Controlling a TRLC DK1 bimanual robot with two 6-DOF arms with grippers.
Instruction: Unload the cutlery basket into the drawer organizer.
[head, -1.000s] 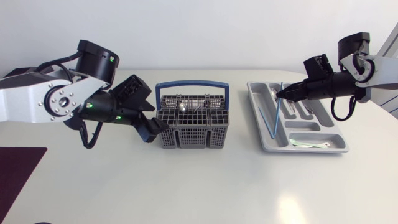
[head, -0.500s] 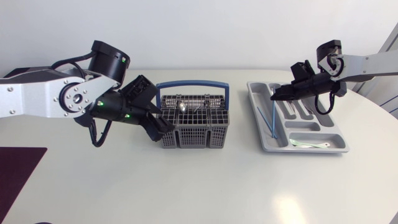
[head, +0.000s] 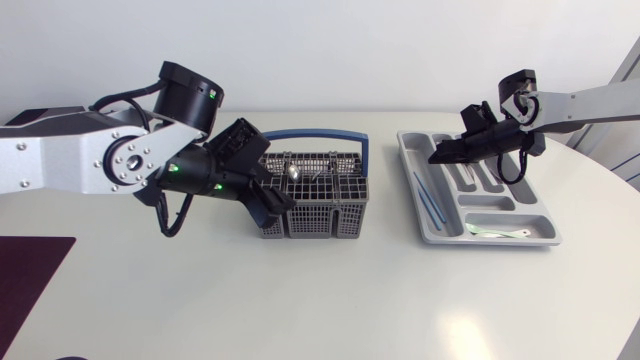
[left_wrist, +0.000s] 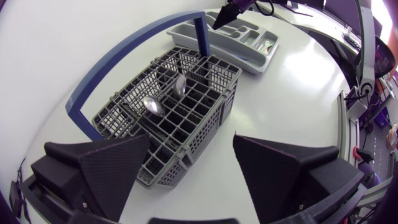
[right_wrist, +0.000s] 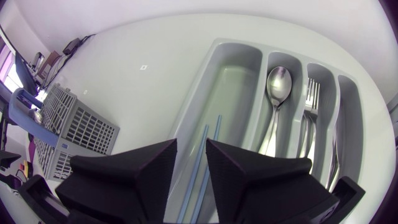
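the basket is standing upright, with the wide-apart left claw (left_wrist: 191, 143) hanging at its wall and the right claw (right_wrist: 191, 146) barely apart, empty.

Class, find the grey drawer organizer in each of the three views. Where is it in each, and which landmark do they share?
Head view: drawer organizer on the table's right half, right of the cutlery basket.
Left wrist view: drawer organizer far off, beyond the cutlery basket's blue handle.
Right wrist view: drawer organizer fills the scene directly ahead of the right arm's jaws.
Shared landmark: the cutlery basket, seen in all three.
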